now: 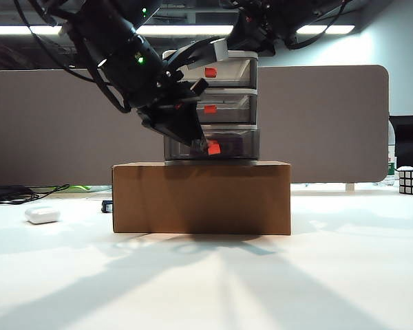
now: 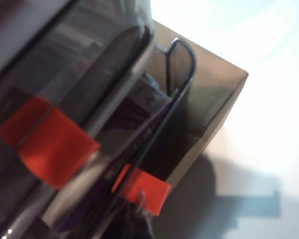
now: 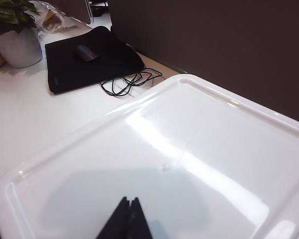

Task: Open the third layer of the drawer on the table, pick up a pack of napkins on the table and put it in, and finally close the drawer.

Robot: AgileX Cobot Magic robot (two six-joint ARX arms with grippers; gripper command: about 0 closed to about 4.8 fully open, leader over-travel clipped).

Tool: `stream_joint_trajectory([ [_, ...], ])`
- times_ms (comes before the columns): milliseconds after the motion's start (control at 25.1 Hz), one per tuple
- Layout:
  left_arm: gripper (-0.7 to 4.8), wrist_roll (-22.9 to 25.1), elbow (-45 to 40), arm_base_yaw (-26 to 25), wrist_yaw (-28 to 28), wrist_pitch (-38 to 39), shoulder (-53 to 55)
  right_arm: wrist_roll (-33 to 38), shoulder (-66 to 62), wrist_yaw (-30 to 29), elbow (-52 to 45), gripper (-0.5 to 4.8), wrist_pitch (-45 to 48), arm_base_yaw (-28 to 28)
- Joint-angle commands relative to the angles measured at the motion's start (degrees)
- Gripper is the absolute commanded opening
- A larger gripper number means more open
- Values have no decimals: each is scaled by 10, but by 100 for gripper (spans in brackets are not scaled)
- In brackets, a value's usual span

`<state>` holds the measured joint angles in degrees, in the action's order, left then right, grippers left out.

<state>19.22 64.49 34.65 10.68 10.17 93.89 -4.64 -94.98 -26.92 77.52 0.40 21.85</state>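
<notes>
I have the left jaws (image 1: 205, 146) pressed together right at the red handle (image 1: 214, 148) of the bottom drawer (image 1: 237, 143), napkins (image 2: 132, 117) already inside it, while the right jaws (image 3: 125, 221), also pressed together, rest atop the cabinet (image 1: 242, 53).

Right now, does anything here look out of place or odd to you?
Only the bottom drawer: it sits slightly pulled out, with the purple pack of napkins inside, while the two above are flush. The shut left gripper is at its red handle; the shut right gripper rests over the cabinet's white top.
</notes>
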Motion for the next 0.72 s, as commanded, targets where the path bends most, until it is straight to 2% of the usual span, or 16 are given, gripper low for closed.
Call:
stream_joint_trajectory([
  [40, -4, -2, -6, 3, -42, -34, 2, -1, -2, 0, -3, -6, -24, 0],
  [239, -4, -2, -7, 11, -50, -34, 2, -1, -2, 1, -2, -6, -24, 0],
  [318, -4, 4, -7, 23, -81, -35, 1, -1, -2, 0, -3, -6, -24, 0],
  [517, -4, 6, -8, 38, -81, -12, -8, -20, 5, 1, -2, -6, -31, 0],
  [637, -4, 18, -34, 41, -83, 33, -65, -54, 43, 5, -3, -6, -49, 0],
  [716, -4, 18, -59, 41, -84, 36, -117, -59, 71, 12, -3, -6, -68, -2],
])
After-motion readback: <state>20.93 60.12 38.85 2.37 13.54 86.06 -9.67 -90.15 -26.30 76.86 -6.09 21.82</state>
